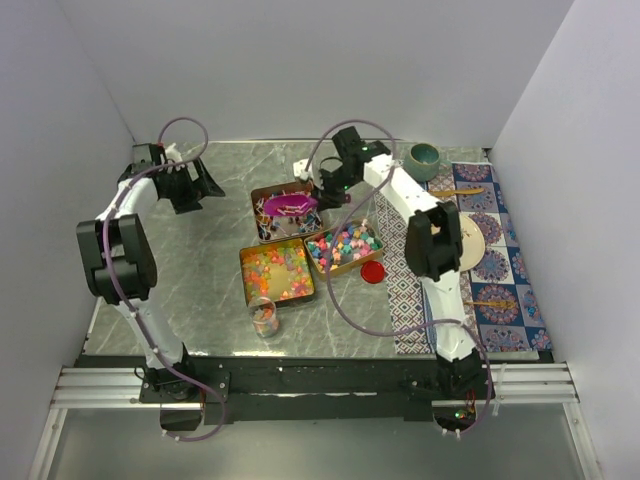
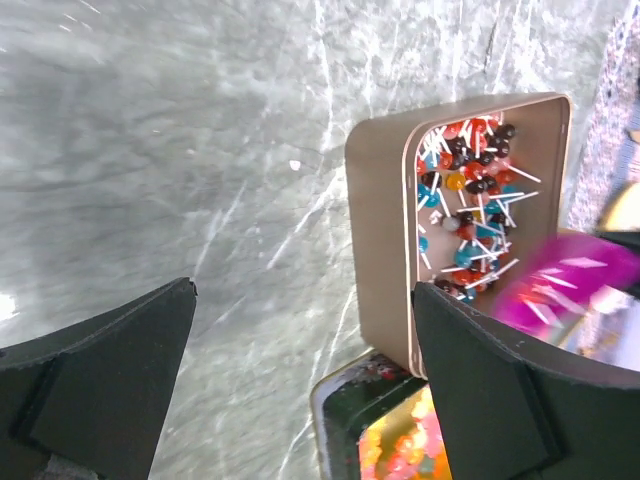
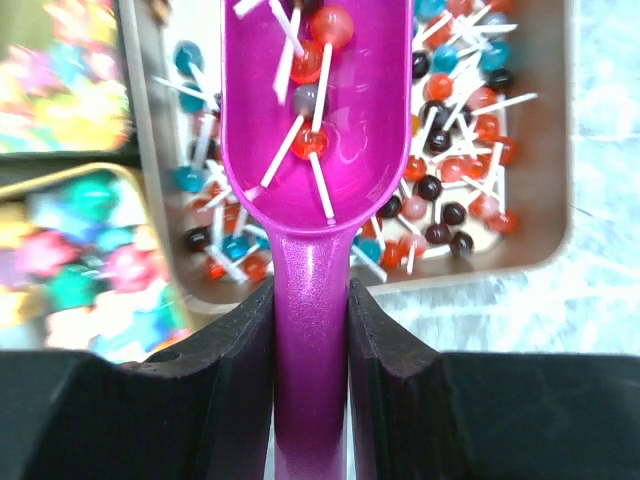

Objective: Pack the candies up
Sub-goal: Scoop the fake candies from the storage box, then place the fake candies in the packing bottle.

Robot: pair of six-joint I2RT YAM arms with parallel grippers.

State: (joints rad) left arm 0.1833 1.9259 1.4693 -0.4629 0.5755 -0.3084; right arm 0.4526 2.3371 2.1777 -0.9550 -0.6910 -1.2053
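Observation:
Candies fill three tins: lollipops in a tan tin, pastel sweets in a second tin, orange-yellow-red jelly bits in a third. A clear cup holds a few candies. My right gripper is shut on the handle of the purple scoop. The scoop carries a few lollipops and hangs over the lollipop tin. My left gripper is open and empty above the table, left of the lollipop tin.
A flat red lid lies right of the tins. A patterned mat at the right holds a plate and wooden utensils. A green bowl stands at the back right. White walls close three sides.

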